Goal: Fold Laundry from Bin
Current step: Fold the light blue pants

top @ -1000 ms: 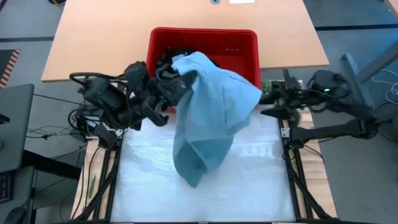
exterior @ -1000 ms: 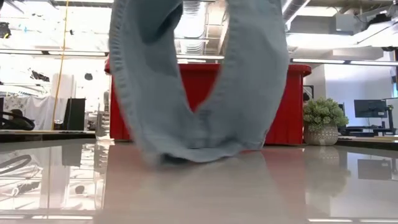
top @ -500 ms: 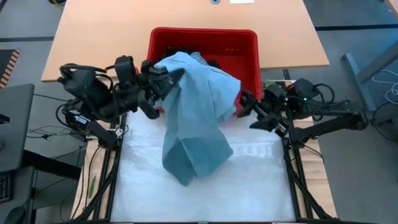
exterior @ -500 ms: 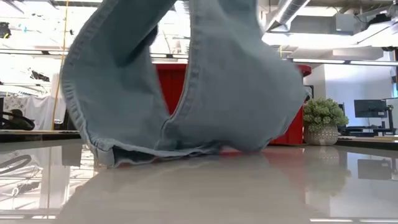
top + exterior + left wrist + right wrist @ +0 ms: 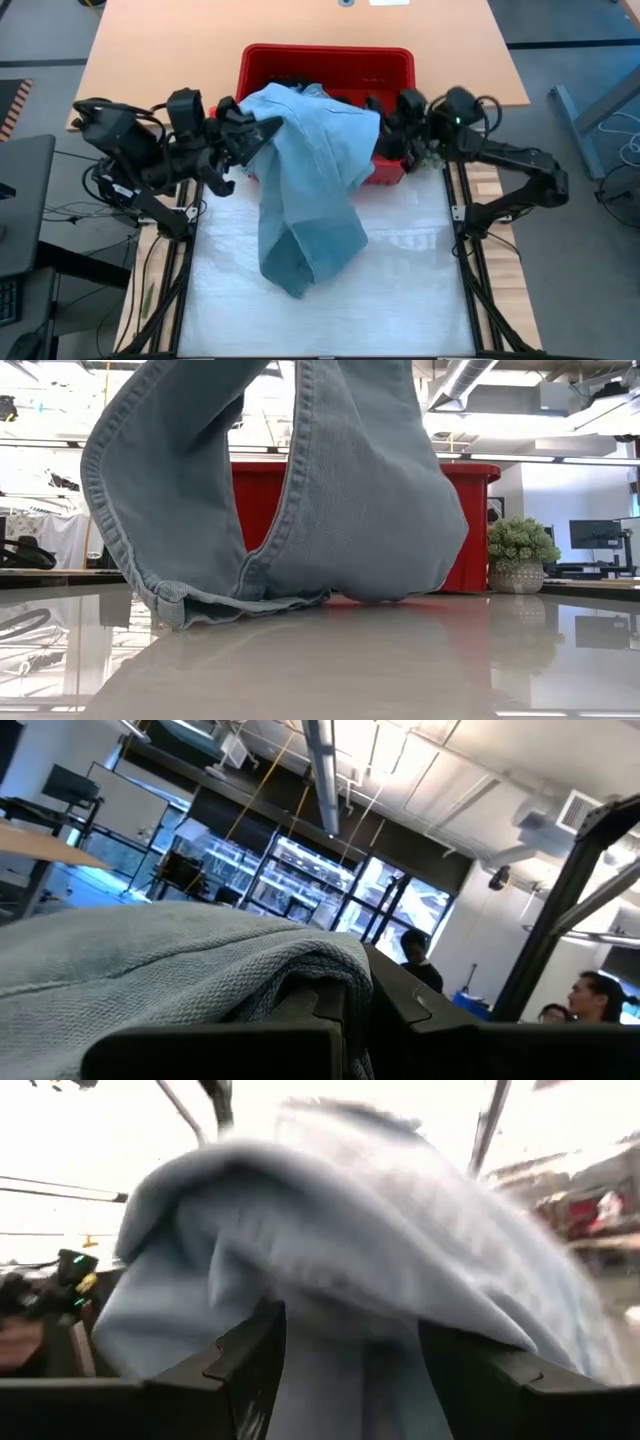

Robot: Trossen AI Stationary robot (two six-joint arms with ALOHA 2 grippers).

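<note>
Left gripper point(image 5: 262, 128) was clamped on the light blue garment point(image 5: 310, 190), which hung in front of the red bin point(image 5: 392, 62), just above the bench point(image 5: 420, 290). Right gripper point(image 5: 385, 128) sat with fingers apart around its other edge.

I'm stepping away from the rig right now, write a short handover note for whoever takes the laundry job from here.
Left gripper: shut on the light blue garment, holding it up in front of the bin's left end.
Right gripper: open, at the garment's right edge over the red bin, fabric between its fingers in its wrist view but not clamped.
Garment: hanging from the left grip, its lower end just above the white table surface; it hangs in front of the bin.
Done: one garment pulled out of the bin.
Left: take the second grip, spread it flat, fold it. Dark items show in the bin behind it.
</note>
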